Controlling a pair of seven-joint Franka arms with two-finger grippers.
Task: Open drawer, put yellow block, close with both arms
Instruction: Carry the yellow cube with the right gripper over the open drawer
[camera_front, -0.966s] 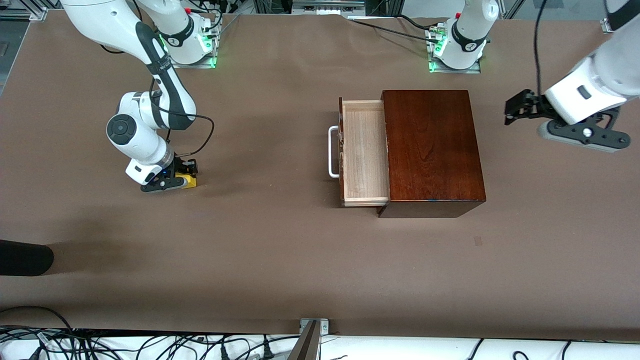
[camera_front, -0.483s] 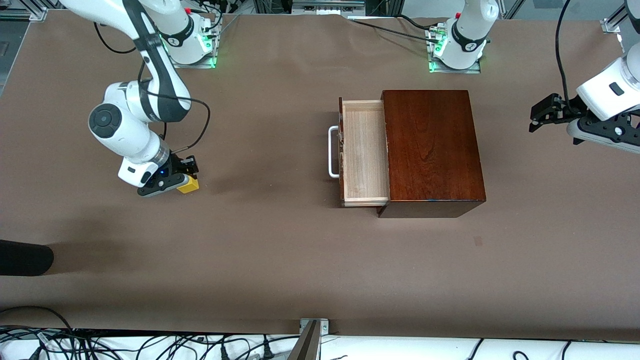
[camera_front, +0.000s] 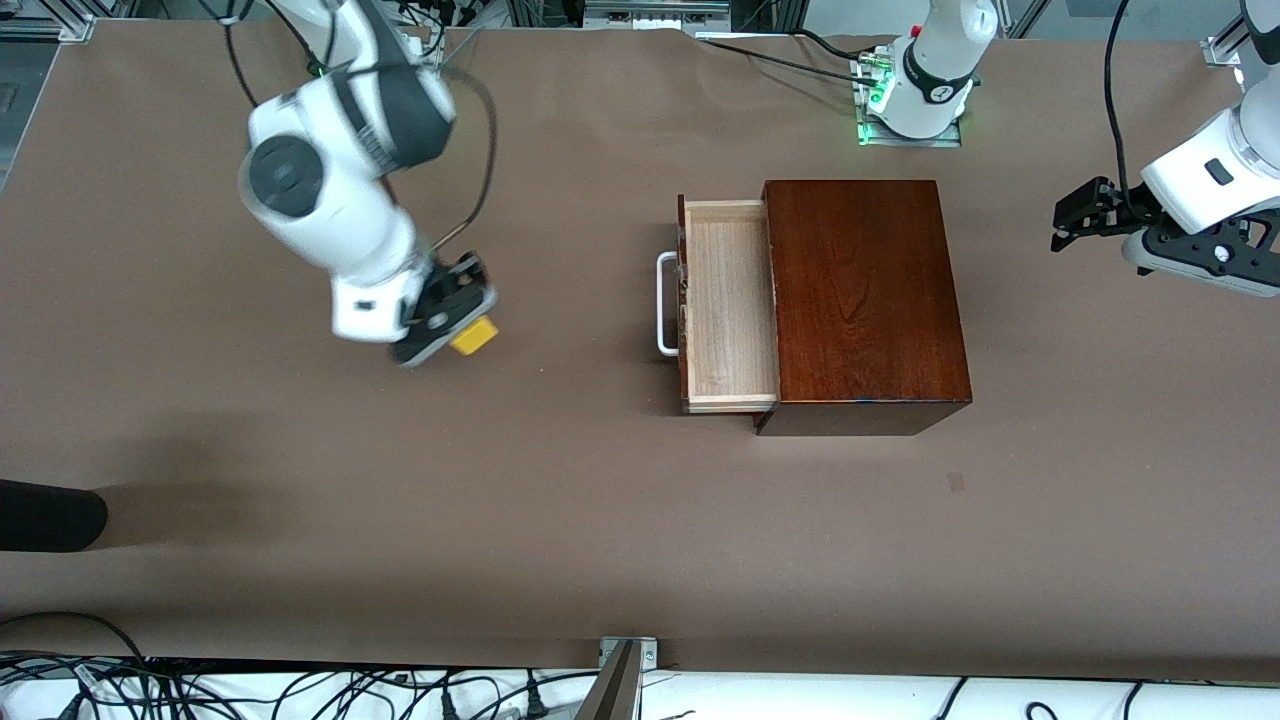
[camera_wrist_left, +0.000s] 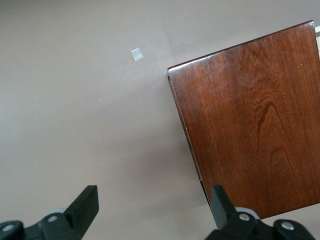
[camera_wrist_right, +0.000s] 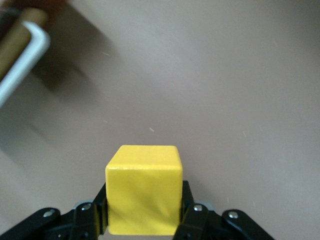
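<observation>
Over bare table, right pincer (camera_front: 462, 322) grips one yellow block (camera_front: 473, 336); one drawer (camera_front: 728, 305) open.

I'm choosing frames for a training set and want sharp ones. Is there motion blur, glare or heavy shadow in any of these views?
Front view: the right tool and the yellow block it carries are motion-smeared, while the drawer and the open left tool look crisp; soft shadows only. Left wrist view: sharp, mild sheen on the wooden box. Right wrist view: block sharp, the handle blurred.
</observation>
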